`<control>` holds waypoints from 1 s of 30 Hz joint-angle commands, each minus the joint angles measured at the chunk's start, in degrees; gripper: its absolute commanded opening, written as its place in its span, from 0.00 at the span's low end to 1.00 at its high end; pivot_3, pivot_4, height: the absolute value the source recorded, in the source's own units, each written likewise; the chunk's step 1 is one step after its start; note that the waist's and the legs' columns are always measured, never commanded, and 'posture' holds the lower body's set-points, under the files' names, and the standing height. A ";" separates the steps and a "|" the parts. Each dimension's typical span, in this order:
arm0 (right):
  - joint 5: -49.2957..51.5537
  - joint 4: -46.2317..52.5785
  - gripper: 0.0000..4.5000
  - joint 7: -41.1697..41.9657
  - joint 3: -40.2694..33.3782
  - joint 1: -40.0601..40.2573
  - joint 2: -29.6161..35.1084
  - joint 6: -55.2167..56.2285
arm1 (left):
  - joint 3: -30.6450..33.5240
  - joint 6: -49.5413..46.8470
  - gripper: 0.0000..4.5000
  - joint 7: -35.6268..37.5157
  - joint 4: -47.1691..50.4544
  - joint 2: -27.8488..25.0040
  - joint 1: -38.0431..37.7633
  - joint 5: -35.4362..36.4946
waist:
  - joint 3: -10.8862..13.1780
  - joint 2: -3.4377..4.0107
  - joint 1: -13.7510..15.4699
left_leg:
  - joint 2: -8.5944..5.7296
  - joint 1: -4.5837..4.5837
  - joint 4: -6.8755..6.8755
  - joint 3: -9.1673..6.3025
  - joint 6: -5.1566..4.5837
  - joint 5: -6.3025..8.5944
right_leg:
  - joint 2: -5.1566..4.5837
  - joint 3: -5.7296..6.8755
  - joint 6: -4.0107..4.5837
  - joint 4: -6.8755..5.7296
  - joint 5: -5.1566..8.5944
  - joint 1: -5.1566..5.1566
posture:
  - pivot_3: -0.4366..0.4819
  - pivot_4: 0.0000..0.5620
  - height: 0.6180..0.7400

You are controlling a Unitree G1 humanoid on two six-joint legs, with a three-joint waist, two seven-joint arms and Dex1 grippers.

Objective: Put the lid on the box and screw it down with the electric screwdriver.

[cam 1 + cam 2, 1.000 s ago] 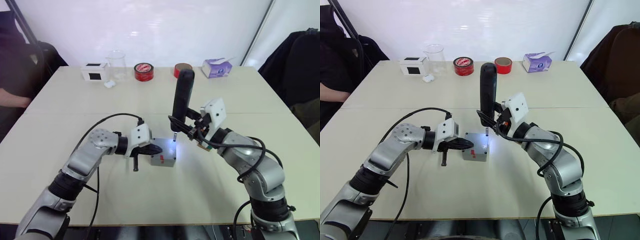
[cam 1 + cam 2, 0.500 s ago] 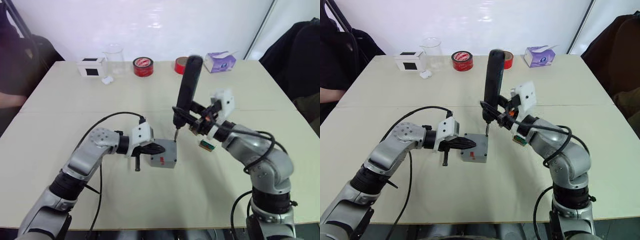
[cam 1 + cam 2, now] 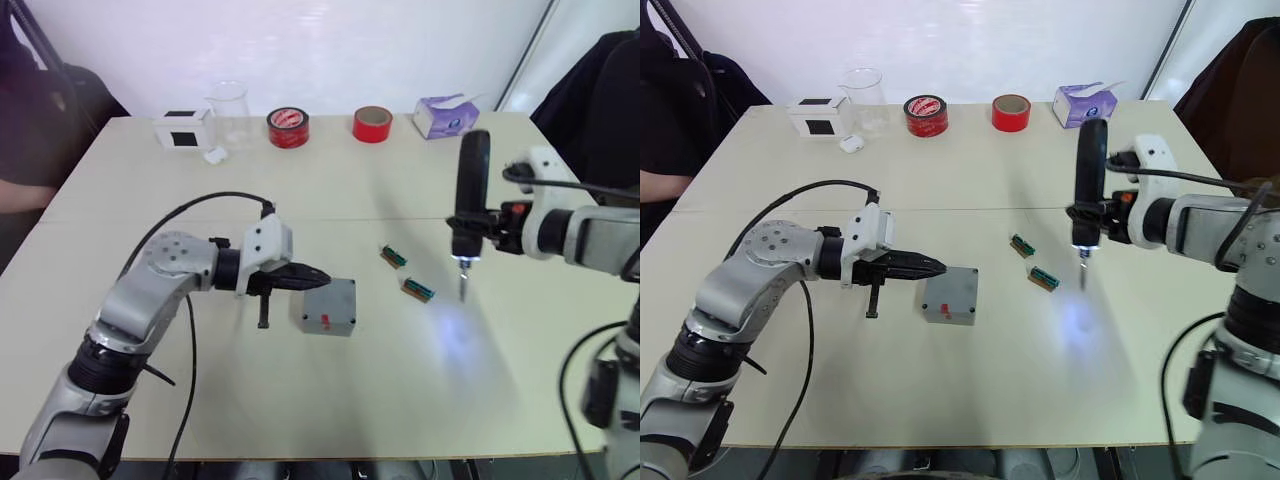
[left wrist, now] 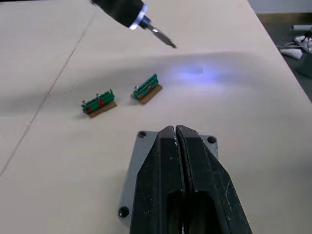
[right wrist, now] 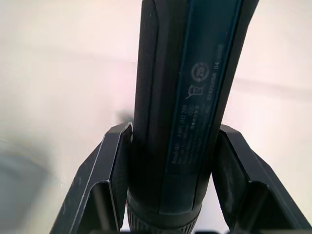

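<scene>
The box [image 3: 329,308] sat near the middle of the table [image 3: 330,400] with the lid [image 4: 146,161] already on it, screw holes showing at the lid's corners, so the fastening step seemed to be in hand. The left gripper [image 3: 318,277] reached in level from the left with its two black fingers [image 4: 195,195] pressed together, their tips hovering over the lid, clear of it. The right gripper [image 5: 170,161] clamped the electric screwdriver [image 3: 470,195] upright, bit down and light on, well to the right of the box, past two small green parts [image 3: 406,273]. The next move would likely call for laying the screwdriver down on the table, right of the box.
</scene>
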State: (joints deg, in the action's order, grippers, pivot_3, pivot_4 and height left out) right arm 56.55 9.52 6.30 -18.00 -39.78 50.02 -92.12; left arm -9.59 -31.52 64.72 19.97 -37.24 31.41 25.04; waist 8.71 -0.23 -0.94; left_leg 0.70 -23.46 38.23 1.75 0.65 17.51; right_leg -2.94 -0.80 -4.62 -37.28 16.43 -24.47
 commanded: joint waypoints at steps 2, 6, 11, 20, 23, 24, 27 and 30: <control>-1.29 -5.54 0.41 0.03 4.26 0.62 3.31 -0.38 | 3.09 -0.37 0.00 -0.74 2.65 -0.19 1.02 3.24 | 0.00 0.00 -0.13 | 0.10 0.04 0.02 0.04 0.00 0.00 | 0.17 -0.10 -0.03 -0.02 -0.02 0.00 | 0.48 0.27 1.00; -3.52 -10.01 0.41 0.33 8.88 1.60 5.08 -0.38 | 4.31 -1.97 0.00 -1.96 4.16 -0.03 1.15 5.56 | 0.03 0.02 0.14 | 0.16 0.06 0.02 0.00 -0.04 -0.04 | 0.30 -0.11 -0.03 -0.09 -0.02 0.00 | 0.48 0.27 1.00; -6.73 -13.69 0.41 2.68 13.30 1.43 5.42 -0.38 | 5.22 -3.70 0.00 -3.25 5.88 -0.54 0.87 7.84 | 0.03 0.02 0.19 | 0.11 0.04 0.07 0.04 -0.04 -0.05 | 0.34 -0.16 -0.07 -0.09 -0.04 0.00 | 0.48 0.27 1.00; -11.11 -16.90 0.73 5.89 14.24 -1.68 3.69 -0.38 | 5.51 -5.40 0.00 -5.24 7.17 -1.64 -0.84 9.13 | 0.03 0.02 0.31 | 0.10 0.04 0.13 0.05 -0.02 -0.05 | 0.37 -0.17 -0.13 -0.10 -0.08 0.02 | 0.48 0.27 1.00; -12.71 -13.92 0.95 7.99 14.50 -3.07 4.78 0.34 | 5.50 -4.65 0.00 -5.51 5.90 -3.12 -2.17 7.44 | 0.03 0.02 0.17 | 0.10 0.05 0.14 0.06 -0.02 -0.06 | 0.37 -0.19 -0.14 -0.10 -0.08 0.02 | 0.48 0.27 1.00; -13.64 -11.15 0.99 9.28 15.32 -3.50 5.97 2.88 | 5.74 -4.35 0.00 -5.67 4.73 -3.88 -3.05 6.59 | 0.03 0.02 0.11 | 0.10 0.05 0.14 0.06 -0.02 -0.06 | 0.38 -0.20 -0.14 -0.10 -0.08 0.02 | 0.48 0.27 1.00; -13.96 -2.22 0.99 14.04 15.25 -3.69 7.16 9.79 | 6.22 -2.83 0.00 -6.16 1.45 -6.22 -6.34 3.72 | 0.05 0.09 0.02 | 0.12 0.07 0.14 0.05 -0.02 -0.06 | 0.40 -0.20 -0.14 -0.13 -0.08 0.01 | 0.48 0.27 1.00; -12.24 6.62 0.94 18.28 14.15 -0.61 5.81 14.70 | 5.80 -0.58 0.00 -6.34 -1.90 -7.82 -9.57 0.90 | 0.06 0.08 -0.06 | 0.17 0.10 0.13 0.05 -0.02 -0.06 | 0.41 -0.21 -0.14 -0.16 -0.08 0.01 | 0.48 0.27 1.00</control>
State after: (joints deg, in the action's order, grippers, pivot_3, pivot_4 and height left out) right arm 42.84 9.99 21.86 -1.74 -41.49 56.57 -80.82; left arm -5.04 -34.40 58.43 18.92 -44.21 22.63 27.68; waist 8.77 -0.15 -0.99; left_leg 0.88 -23.34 38.36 1.80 0.62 17.46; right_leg -2.54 -1.01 -4.76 -37.45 16.35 -24.46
